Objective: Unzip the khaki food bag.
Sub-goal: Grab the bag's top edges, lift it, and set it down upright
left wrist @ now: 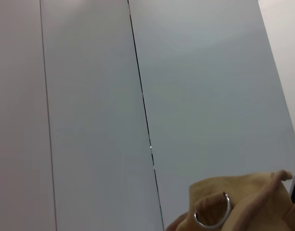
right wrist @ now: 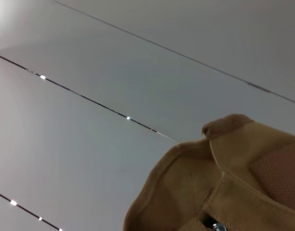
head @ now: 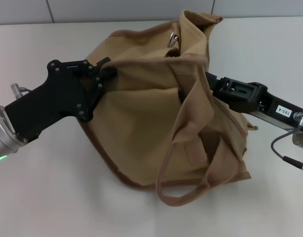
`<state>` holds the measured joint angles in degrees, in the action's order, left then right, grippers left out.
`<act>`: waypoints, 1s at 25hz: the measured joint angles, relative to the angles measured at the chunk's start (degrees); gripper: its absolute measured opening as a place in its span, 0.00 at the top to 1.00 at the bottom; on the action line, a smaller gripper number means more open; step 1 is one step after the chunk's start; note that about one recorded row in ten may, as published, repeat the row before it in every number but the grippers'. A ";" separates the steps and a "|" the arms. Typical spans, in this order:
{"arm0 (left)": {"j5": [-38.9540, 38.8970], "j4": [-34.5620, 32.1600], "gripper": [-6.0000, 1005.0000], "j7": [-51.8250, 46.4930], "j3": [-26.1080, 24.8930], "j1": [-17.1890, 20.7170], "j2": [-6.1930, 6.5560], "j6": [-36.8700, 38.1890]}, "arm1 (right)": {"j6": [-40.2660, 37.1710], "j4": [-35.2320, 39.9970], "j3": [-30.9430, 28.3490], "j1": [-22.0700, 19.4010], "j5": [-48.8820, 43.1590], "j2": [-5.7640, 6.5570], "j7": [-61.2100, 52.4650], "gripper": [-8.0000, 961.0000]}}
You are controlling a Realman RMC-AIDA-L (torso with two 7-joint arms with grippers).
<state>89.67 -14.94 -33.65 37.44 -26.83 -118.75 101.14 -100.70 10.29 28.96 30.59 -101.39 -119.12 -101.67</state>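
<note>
The khaki food bag (head: 151, 123) lies crumpled on its side in the middle of the white table, and it also shows in the left wrist view (left wrist: 248, 202) and the right wrist view (right wrist: 224, 183). A silver ring pull (head: 173, 39) hangs at its raised far end, seen close in the left wrist view (left wrist: 212, 214). My left gripper (head: 108, 70) is shut on a fold of the bag's left edge. From the right, my right gripper (head: 214, 84) reaches in under a wide webbing handle (head: 191, 113), its tip hidden by fabric. A second handle (head: 183, 195) loops out at the front.
The white table (head: 52, 187) stretches around the bag on all sides. Grey wall panels (head: 92, 10) stand behind it. A cable (head: 284, 158) hangs off my right arm near the right edge.
</note>
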 joint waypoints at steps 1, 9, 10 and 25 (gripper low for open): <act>-0.05 0.00 0.94 0.33 0.00 -0.11 0.00 -0.26 | -0.06 0.00 0.02 0.15 -0.08 -0.01 0.10 0.90; -0.05 0.00 0.94 0.43 0.00 -0.26 -0.06 -0.47 | -0.30 -0.01 0.04 0.25 -0.15 -0.08 1.28 0.96; -0.05 0.00 0.94 0.43 0.00 -0.26 -0.06 -0.47 | -0.29 -0.01 0.04 0.23 -0.16 -0.07 1.37 0.96; -0.43 0.12 0.94 0.43 -1.30 0.85 0.00 -2.26 | 0.97 0.97 0.03 -0.97 -0.21 -0.01 1.61 0.99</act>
<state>89.24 -14.82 -33.22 36.14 -25.97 -118.75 98.88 -99.73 11.26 28.99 29.62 -101.60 -119.13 -100.06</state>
